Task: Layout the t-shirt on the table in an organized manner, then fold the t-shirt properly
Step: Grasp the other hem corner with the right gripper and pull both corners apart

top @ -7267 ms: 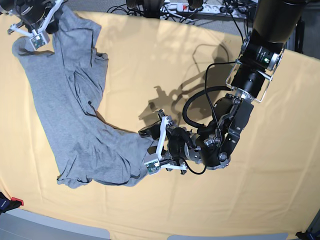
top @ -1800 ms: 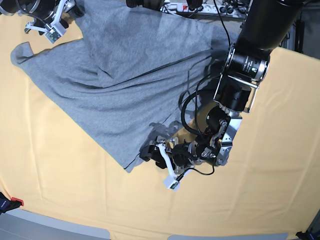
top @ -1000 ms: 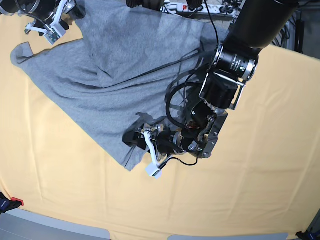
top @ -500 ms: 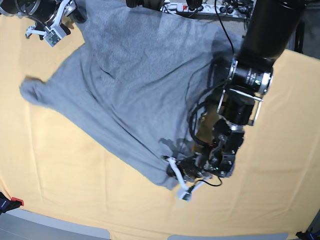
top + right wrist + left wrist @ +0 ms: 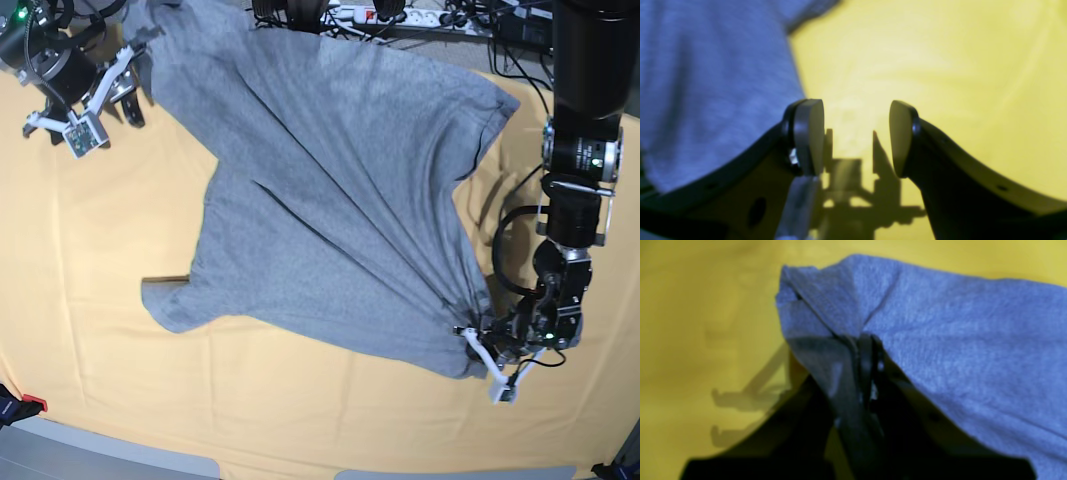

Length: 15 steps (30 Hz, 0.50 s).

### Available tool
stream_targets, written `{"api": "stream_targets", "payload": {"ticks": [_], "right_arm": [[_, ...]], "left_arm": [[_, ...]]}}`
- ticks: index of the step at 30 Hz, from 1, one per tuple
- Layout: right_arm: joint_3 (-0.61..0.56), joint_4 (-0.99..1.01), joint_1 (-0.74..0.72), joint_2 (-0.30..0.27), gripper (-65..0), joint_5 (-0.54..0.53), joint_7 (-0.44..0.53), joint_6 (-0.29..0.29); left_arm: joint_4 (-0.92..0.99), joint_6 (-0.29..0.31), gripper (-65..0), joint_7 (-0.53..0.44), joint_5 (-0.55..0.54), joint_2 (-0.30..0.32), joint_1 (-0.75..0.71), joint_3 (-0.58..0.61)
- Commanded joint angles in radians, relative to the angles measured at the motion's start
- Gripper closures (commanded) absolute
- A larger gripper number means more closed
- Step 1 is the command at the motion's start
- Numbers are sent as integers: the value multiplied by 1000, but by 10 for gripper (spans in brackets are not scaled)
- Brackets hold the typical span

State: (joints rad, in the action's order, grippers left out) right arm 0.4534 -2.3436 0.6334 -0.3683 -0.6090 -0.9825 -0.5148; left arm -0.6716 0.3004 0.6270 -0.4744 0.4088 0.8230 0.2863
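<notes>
The grey t-shirt lies spread in a rough fan over the yellow table, its back edge reaching the table's far side. No lettering shows. My left gripper is low at the front right, shut on a bunched corner of the shirt. The left wrist view shows the left gripper pinching the folded cloth of the t-shirt. My right gripper hovers at the back left beside the shirt's edge. In its own view the right gripper is open over bare table, with the t-shirt to its left.
A power strip with cables runs along the table's far edge. A small red item sits at the front left corner. The left arm's black column stands at the right side.
My left gripper shut on the shirt's corner and dragged it right and toward the front, spreading the cloth. The shirt's left sleeve slid rightward. My right gripper shifted slightly and opened.
</notes>
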Motion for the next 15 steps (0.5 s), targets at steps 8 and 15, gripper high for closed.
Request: {"api": "stream_targets", "payload": {"ticks": [8, 15], "right_arm": [[5, -13, -76, -11, -334, -23, 98, 10], [0, 54, -178, -11, -334, -101, 171, -3]], "left_arm": [[-15, 32, 0, -17, -69, 77, 42, -6], [-15, 192, 0, 29, -183, 40, 39, -6]]}}
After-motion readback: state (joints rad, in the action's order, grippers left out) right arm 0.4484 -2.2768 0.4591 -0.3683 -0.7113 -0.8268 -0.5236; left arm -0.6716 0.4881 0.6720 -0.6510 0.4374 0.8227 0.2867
